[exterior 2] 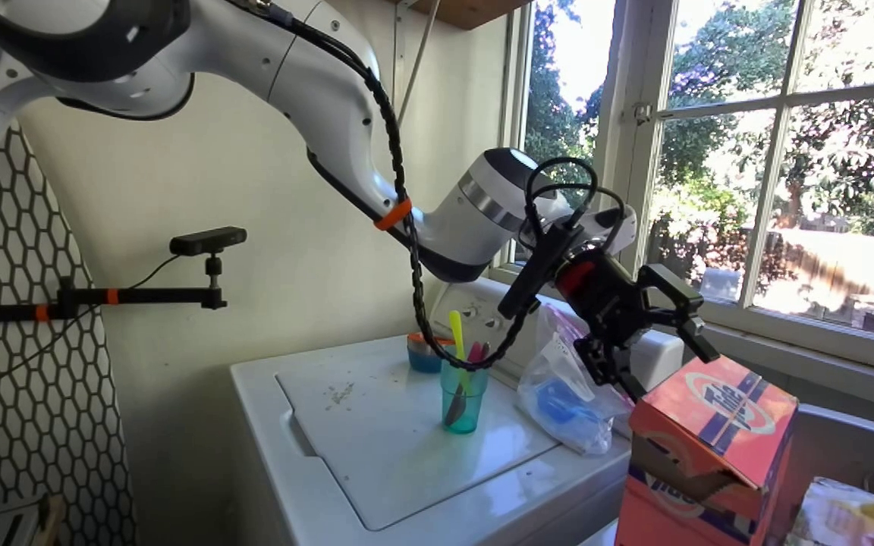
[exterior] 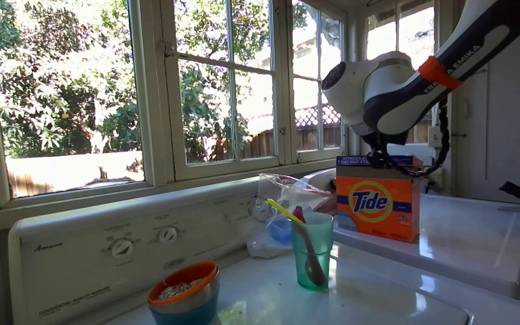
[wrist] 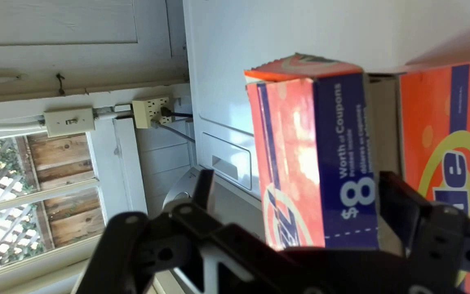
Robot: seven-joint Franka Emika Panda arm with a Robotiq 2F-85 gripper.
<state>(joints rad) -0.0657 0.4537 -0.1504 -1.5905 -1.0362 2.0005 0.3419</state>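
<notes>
An orange Tide box (exterior: 377,207) stands on a white machine top (exterior: 476,230). It also shows in an exterior view (exterior 2: 680,523) and in the wrist view (wrist: 435,118). Its lid (exterior 2: 733,398) is partly raised, with bare cardboard in the gap below. My gripper (exterior 2: 674,371) is open beside the lid. In the wrist view, the lid (wrist: 345,143) lies between the open fingers of my gripper (wrist: 296,177). One finger is at the gap between lid and box; I cannot tell whether it touches. The other is apart from the lid. In an exterior view the fingertips are hidden around the lid.
A green cup (exterior: 303,266) with spoons stands on the washer (exterior: 260,298). Beside it are a clear plastic bag (exterior 2: 566,409) with something blue inside and an orange-rimmed bowl (exterior: 185,295) of flakes. A colorful packet (exterior 2: 854,516) lies beyond the box. Windows line the wall behind.
</notes>
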